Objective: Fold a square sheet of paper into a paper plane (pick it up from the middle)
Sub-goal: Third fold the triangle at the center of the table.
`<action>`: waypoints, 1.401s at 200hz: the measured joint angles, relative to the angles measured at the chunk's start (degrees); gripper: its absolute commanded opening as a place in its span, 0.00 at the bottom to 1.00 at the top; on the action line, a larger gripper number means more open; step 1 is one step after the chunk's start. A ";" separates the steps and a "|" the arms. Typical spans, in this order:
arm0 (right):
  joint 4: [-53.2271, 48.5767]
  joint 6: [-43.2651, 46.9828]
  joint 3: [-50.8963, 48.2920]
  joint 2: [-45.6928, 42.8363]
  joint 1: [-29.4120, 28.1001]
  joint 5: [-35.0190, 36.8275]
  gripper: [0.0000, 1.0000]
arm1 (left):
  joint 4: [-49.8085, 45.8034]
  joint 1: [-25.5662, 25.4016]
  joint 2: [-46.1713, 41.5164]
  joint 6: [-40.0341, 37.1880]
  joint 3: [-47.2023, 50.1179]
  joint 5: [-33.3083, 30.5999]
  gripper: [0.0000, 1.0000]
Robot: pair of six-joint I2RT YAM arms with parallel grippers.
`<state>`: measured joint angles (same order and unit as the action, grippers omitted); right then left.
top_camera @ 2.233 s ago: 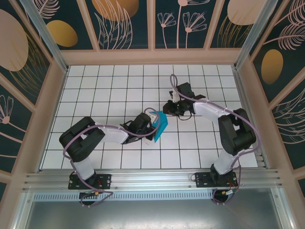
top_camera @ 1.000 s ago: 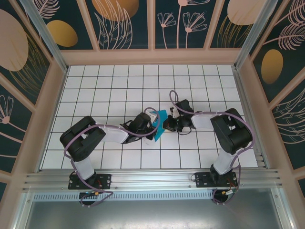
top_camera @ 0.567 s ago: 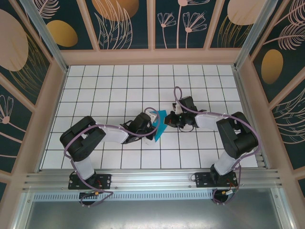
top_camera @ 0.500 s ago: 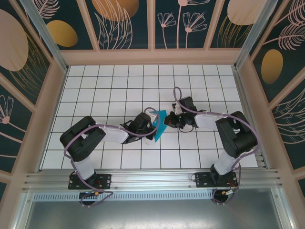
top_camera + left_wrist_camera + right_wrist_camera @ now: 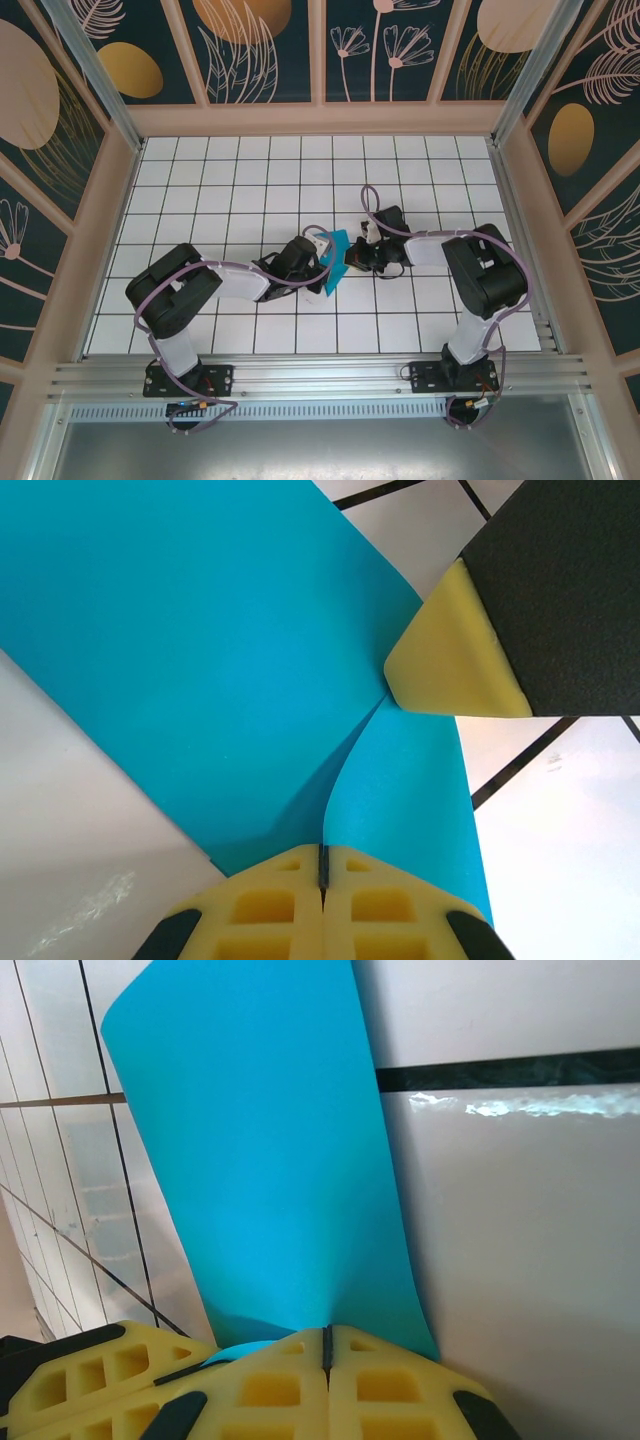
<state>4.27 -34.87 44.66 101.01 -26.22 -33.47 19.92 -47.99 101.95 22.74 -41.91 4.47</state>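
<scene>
Sheet (image 5: 337, 252) sits near the middle of the white tiled table (image 5: 220, 180) in the top view, caught between your two wrists. Your left gripper (image 5: 324, 262) reaches it from the left and your right gripper (image 5: 352, 257) from the right, tips almost meeting at the cyan paper. The sheet looks folded and tilted rather than flat; you can't tell from here whether it touches the tiles

Left wrist view: left gripper (image 5: 322, 880) has its yellow pads pressed together at the bottom edge, pinching the sheet (image 5: 200, 650) in the seam. From the seam a curved paper edge runs up, with a broad blue panel to its left and a narrower strip to its right. One yellow pad (image 5: 445, 660) of the right gripper touches the sheet at upper right, where that curve ends

Right wrist view: right gripper (image 5: 325, 1355) is closed too, nipping the sheet (image 5: 260, 1160), which rises from the seam as one smooth blue panel with a rounded far-left corner. A second ribbed yellow pad (image 5: 70, 1385) sits at lower left, just beside your fingers
</scene>
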 measured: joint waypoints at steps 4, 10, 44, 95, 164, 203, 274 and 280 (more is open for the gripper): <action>-0.28 0.02 0.07 -0.28 0.00 0.07 0.06 | 0.00 0.00 0.00 0.00 0.00 0.00 0.00; -0.57 0.11 0.15 -0.68 0.09 0.09 0.06 | 0.00 0.00 0.00 0.02 0.00 0.00 0.00; -1.03 0.50 1.73 -1.55 0.63 0.28 0.06 | 0.00 0.00 0.00 0.02 0.00 0.00 0.00; -0.83 1.27 1.73 1.16 0.74 1.33 0.06 | 0.00 0.00 0.00 0.28 0.00 0.00 0.00; -0.20 1.46 1.68 1.07 1.01 1.07 0.07 | 0.00 0.00 0.00 0.92 0.00 -0.04 0.00; -0.11 0.96 0.00 -4.70 0.74 0.81 0.07 | 0.02 0.00 0.00 1.77 0.02 -0.24 0.00; 4.63 -3.89 -4.68 -4.70 -3.78 0.37 0.07 | 0.02 0.00 0.00 2.62 0.02 -0.44 0.00; 5.05 -4.15 -4.68 -4.26 -3.91 0.39 0.07 | 0.04 0.00 0.00 2.62 0.04 -0.44 0.00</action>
<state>9.32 -39.03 39.99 96.75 -30.13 -33.08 19.97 -47.99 101.95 25.36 -41.87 4.03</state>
